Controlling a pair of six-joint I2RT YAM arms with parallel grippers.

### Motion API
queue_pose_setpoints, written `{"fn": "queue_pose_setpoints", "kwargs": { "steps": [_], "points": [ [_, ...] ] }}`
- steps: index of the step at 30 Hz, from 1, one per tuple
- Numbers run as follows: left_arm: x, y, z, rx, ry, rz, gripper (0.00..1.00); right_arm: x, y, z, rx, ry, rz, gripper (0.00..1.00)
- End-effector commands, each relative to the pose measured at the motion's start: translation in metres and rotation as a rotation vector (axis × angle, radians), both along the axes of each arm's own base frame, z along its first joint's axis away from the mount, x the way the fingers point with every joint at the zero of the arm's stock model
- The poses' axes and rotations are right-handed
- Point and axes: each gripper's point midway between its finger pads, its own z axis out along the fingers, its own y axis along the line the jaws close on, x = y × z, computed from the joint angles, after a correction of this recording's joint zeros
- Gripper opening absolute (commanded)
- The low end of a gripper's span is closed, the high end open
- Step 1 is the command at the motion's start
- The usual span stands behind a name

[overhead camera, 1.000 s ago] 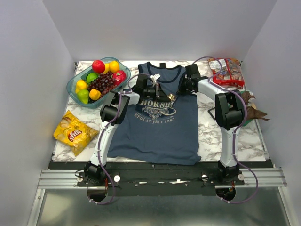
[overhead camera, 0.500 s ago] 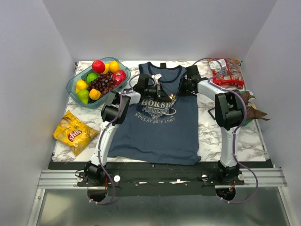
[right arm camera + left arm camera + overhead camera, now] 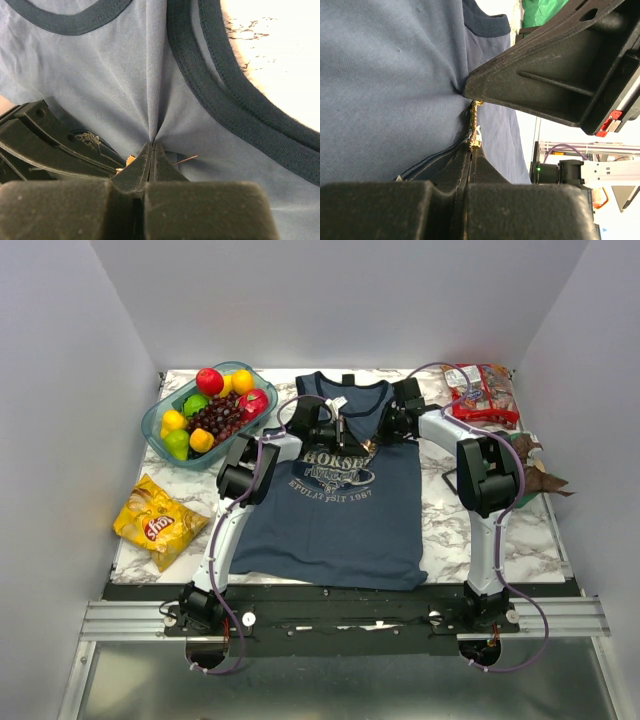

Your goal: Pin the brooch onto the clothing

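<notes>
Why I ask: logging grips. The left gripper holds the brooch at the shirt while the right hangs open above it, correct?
No: the right gripper is shut, pinching a fold of the shirt, as the right wrist view shows. The left gripper does hold the brooch at the shirt.

A slate-blue sleeveless tank top (image 3: 340,525) lies flat on the white marble table (image 3: 445,530). The left gripper (image 3: 342,433) and right gripper (image 3: 378,432) meet over its upper chest. A clear fruit bowl (image 3: 152,421) and yellow crisp bag (image 3: 160,523) sit left.

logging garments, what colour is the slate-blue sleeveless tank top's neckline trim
Dark navy trim, on the slate-blue tank top; best in right wrist view.
</notes>
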Motion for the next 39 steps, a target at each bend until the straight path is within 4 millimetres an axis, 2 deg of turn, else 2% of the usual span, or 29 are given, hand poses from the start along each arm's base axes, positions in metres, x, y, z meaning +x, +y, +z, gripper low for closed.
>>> {"fn": "queue_pose_setpoints", "kwargs": {
  "steps": [1, 4, 5, 9, 11, 15, 22, 30, 39],
  "points": [
    [-0.014, -0.004, 0.006, -0.047, 0.004, -0.032, 0.00, 0.003, 0.014, 0.040, 0.057, -0.077, 0.038, 0.04],
    [-0.015, -0.001, 0.021, -0.091, -0.036, -0.046, 0.00, 0.007, 0.000, 0.056, 0.060, -0.106, 0.032, 0.23],
    [-0.015, -0.001, 0.024, -0.100, -0.043, -0.050, 0.00, 0.007, -0.005, 0.060, 0.056, -0.114, 0.029, 0.38],
    [-0.019, -0.001, 0.032, -0.142, -0.039, -0.075, 0.00, 0.006, -0.031, 0.074, 0.054, -0.137, 0.007, 0.56],
    [-0.022, -0.001, 0.037, -0.177, -0.057, -0.089, 0.00, 0.000, -0.041, 0.074, 0.045, -0.134, -0.001, 0.59],
    [-0.024, -0.001, 0.045, -0.221, -0.032, -0.092, 0.00, -0.008, -0.066, 0.057, 0.018, -0.096, -0.035, 0.59],
    [-0.025, -0.001, 0.042, -0.210, -0.035, -0.087, 0.00, -0.029, -0.073, 0.028, -0.011, -0.044, -0.024, 0.59],
    [-0.023, -0.001, 0.039, -0.195, -0.029, -0.082, 0.00, -0.034, -0.064, 0.026, 0.034, -0.082, 0.032, 0.59],
    [-0.024, -0.001, 0.037, -0.190, -0.022, -0.082, 0.00, -0.027, -0.060, 0.028, 0.028, -0.153, 0.103, 0.58]
  ]
}}
